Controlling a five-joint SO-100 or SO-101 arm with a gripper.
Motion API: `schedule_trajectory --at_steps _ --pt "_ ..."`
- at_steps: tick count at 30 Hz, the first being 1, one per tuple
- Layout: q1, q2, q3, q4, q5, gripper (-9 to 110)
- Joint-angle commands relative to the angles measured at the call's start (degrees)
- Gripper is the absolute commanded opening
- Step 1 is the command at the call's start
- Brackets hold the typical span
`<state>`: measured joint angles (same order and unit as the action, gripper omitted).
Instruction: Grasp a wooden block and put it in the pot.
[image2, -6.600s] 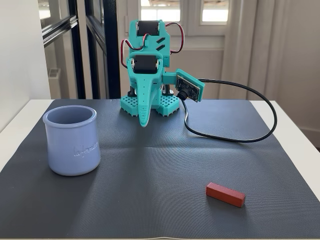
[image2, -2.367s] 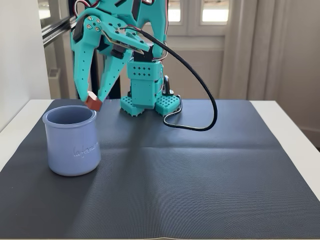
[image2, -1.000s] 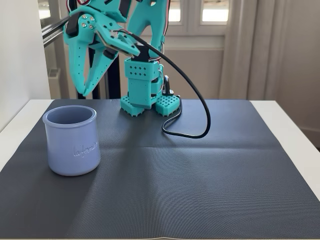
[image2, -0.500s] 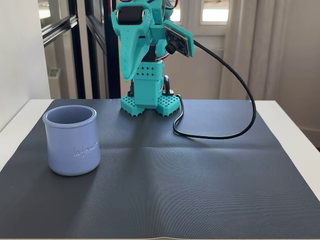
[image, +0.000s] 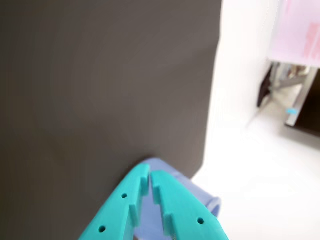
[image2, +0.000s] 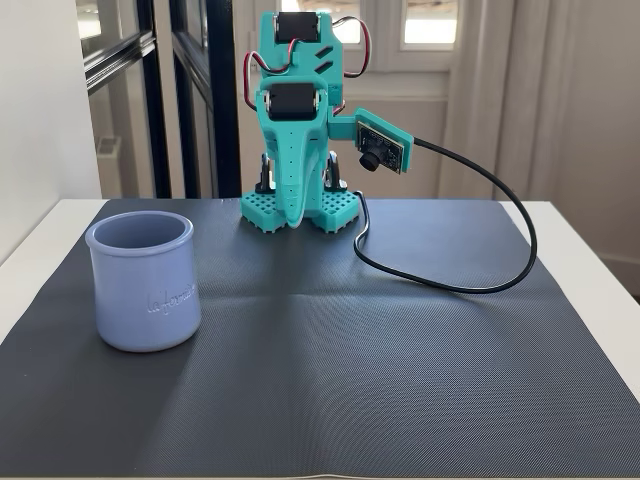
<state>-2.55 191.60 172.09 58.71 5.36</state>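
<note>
The pot (image2: 143, 281) stands upright on the dark mat (image2: 350, 380), mouth up. The gripper (image2: 294, 218) hangs point-down by the arm's base, fingers pressed together, holding nothing.

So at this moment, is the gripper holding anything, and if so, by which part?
Nothing is held. The gripper has its fingers closed together with nothing between them in the wrist view, and the wooden block is not visible on the mat; the pot stands apart.
</note>
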Motion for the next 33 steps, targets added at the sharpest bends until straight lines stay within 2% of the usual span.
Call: schedule_trajectory --at_steps 1,9,33 --pt "-0.3 2.5 2.2 0.0 -0.3 0" --pt "-3.6 3.2 5.2 -0.2 -0.3 0" --pt "-3.1 3.1 5.5 -0.5 -1.0 0"
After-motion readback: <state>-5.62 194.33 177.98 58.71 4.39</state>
